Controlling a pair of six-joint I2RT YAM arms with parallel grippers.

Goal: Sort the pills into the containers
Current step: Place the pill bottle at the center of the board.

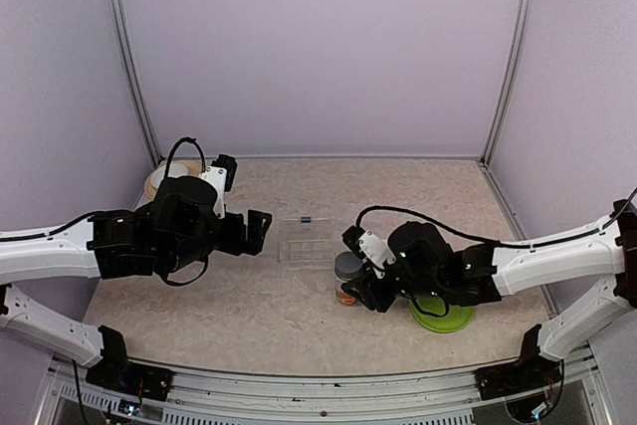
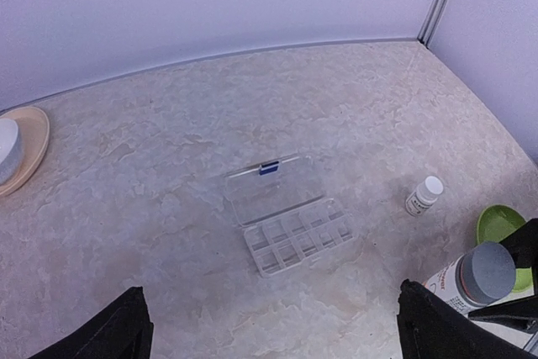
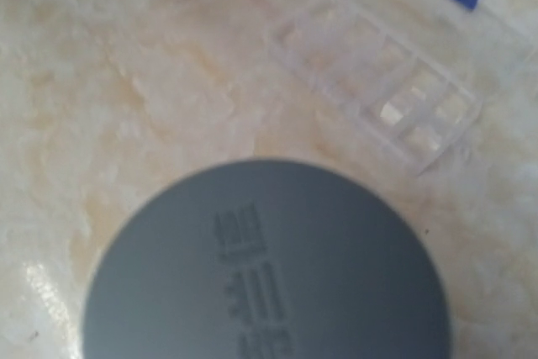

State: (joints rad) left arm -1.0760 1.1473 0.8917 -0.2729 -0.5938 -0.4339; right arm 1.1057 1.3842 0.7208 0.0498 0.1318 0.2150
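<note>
The left tool (image 2: 270, 287) hangs with its two black fingers (image 2: 113, 329) spread as wide as they go, one in each lower corner of its wrist view, holding nothing. Between them, further up the frame on the pale marbled tabletop (image 2: 168, 124), lies the small flat clear plastic box (image 2: 294, 229) divided into compartments. Its lid lies open toward the top of the frame, with a tiny dark blue mark (image 2: 269, 168) on the lid's far edge.

In the overhead view the box sits at centre, near the left tool on its left, with the right tool (image 1: 353, 286) just below and to its right. The right tool is half closed around a grey-capped bottle with an orange label (image 1: 348, 266), gripping it below the cap. In the right wrist view the round grey cap fills the lower frame, and the box is blurred at upper right.

A small white bottle (image 2: 424, 195) stands right of the box, apart from it. A lime-green dish (image 1: 443, 318) lies at lower right, and a cream plate (image 2: 29, 145) sits at the left edge.
</note>
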